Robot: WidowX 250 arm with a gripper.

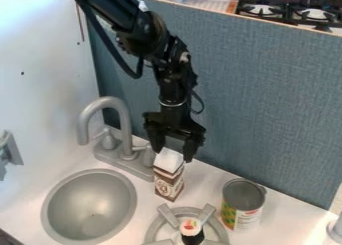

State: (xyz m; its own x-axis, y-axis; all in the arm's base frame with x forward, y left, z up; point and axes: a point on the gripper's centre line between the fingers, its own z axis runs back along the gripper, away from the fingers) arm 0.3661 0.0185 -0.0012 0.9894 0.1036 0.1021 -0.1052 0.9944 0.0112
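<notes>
The black gripper (174,154) hangs down from the arm beside the faucet, its two fingers spread wide apart. Just below it a brown and white carton (169,180) stands upright on the counter, its white top between or just in front of the fingertips; whether they touch it I cannot tell. To the carton's right is an open grey can (242,206) with a green and orange label. A small dark item with a white top (192,227) stands on the grey stove burner (208,216) in front.
A round grey sink (89,205) lies at left, with a grey faucet (123,129) behind it and close to the carton's left. A blue-grey panel (267,104) rises behind the counter. Part of a grey object (336,229) shows at the right edge.
</notes>
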